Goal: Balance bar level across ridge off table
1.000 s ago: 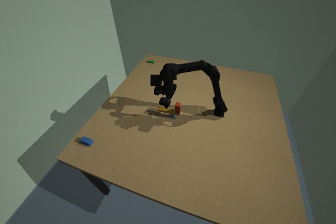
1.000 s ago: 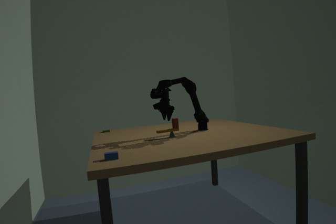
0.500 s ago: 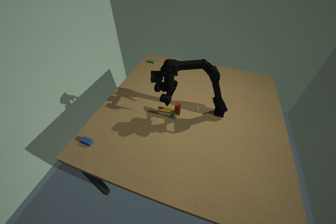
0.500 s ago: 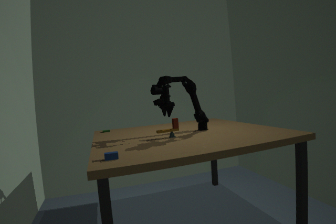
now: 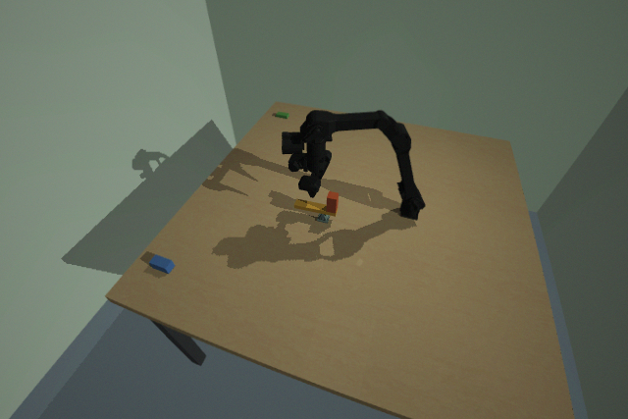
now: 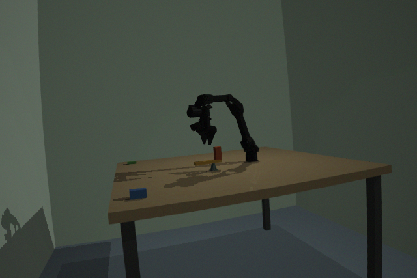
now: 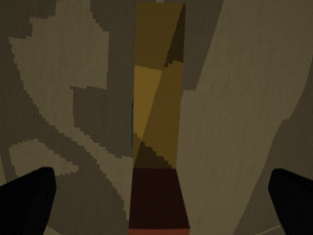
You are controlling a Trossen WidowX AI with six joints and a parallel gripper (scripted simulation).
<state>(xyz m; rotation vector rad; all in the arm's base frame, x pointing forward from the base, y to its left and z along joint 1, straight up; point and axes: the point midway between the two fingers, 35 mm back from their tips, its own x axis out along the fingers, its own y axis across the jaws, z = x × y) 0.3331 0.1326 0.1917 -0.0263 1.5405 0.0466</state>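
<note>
The yellow bar [image 5: 309,207] [image 6: 204,163] [image 7: 156,108] lies across the small grey-blue ridge [image 5: 323,218] [image 6: 213,168]. It looks about level, with both ends off the table. The ridge is under the bar, nearer the end with the red block; only a sliver shows beside the bar in the wrist view. The red block [image 5: 332,201] [image 6: 217,153] [image 7: 157,198] stands upright on that end of the bar. My gripper [image 5: 314,186] [image 6: 206,143] [image 7: 166,182] is open and empty, above the bar and not touching it.
A blue block [image 5: 161,264] [image 6: 137,193] lies near the table's front left corner. A green block [image 5: 282,114] [image 6: 131,162] lies near the far left corner. The wooden table [image 5: 431,302] [image 6: 303,174] carries the arm's base, on the red block's side of the bar.
</note>
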